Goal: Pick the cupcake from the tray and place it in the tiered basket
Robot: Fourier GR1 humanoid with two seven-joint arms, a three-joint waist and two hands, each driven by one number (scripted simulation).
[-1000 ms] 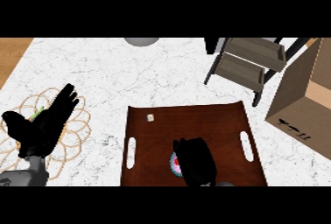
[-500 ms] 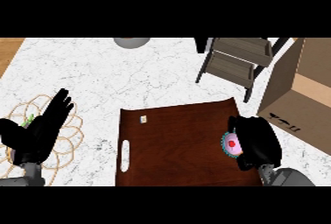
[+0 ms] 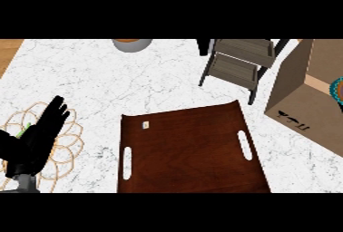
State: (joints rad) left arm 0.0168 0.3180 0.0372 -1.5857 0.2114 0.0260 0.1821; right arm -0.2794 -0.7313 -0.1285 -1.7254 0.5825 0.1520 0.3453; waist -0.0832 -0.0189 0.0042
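The brown wooden tray [image 3: 191, 154] lies at the lower middle of the counter with only a small white tag [image 3: 145, 123] on it; no cupcake stands on it. The grey tiered basket [image 3: 240, 63] stands at the upper right, beyond the tray. A sliver of something teal and orange [image 3: 337, 93] shows at the right edge; I cannot tell whether it is the cupcake. My left hand [image 3: 36, 136] rests open at the lower left, fingers up. My right hand does not show.
A cardboard box [image 3: 305, 97] stands at the right, next to the tiered basket. A woven wire trivet [image 3: 64, 145] lies under my left hand. A grey bowl [image 3: 132, 44] sits at the counter's far edge. Wooden floor shows at the top left.
My right hand lifted the cupcake off the tray, carried it to the right and has left the view. The view has swung, so the tray now sits slightly more to the left. The left hand has stayed put.
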